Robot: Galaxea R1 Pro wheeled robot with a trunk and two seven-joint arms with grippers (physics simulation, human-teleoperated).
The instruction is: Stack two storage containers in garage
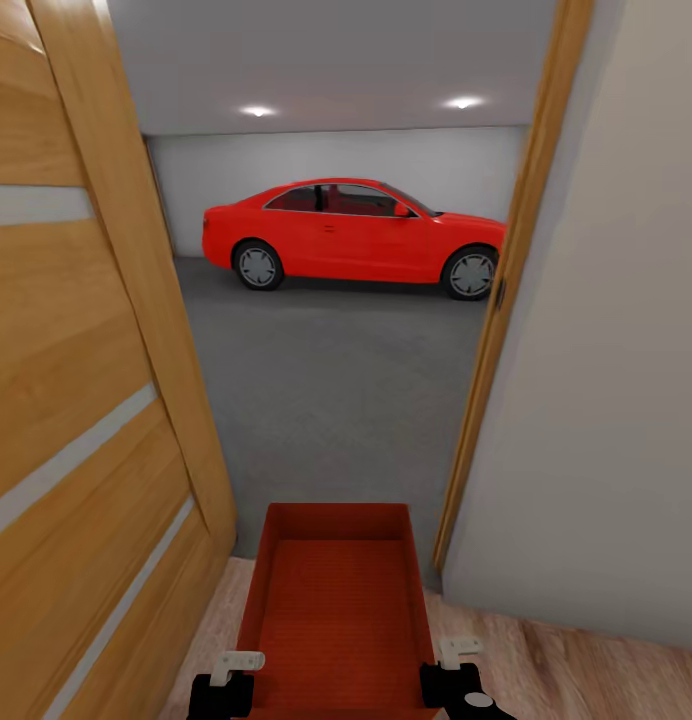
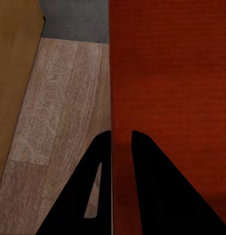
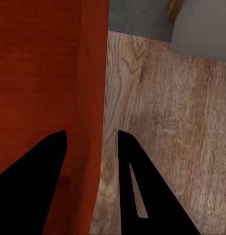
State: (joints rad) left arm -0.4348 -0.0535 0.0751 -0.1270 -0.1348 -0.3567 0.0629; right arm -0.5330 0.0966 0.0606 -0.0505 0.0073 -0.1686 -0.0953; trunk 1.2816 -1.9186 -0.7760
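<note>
We see black wrist housings, left gripper [image 1: 238, 668] and right gripper [image 1: 454, 655], each with white bracket-like pieces. Wrist views: matte black tapered fingers [image 2: 95, 186], one slotted.

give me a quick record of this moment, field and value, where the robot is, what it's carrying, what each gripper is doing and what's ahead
location: at the doorway, on wood plank floor, facing the garage
carried: one storage container, open top, nothing inside
left gripper: fingers astride the container's left wall
right gripper: fingers astride the right wall
door: wooden, swung open on the left
ahead: grey concrete floor, red car parked side-on near the back wall
</note>
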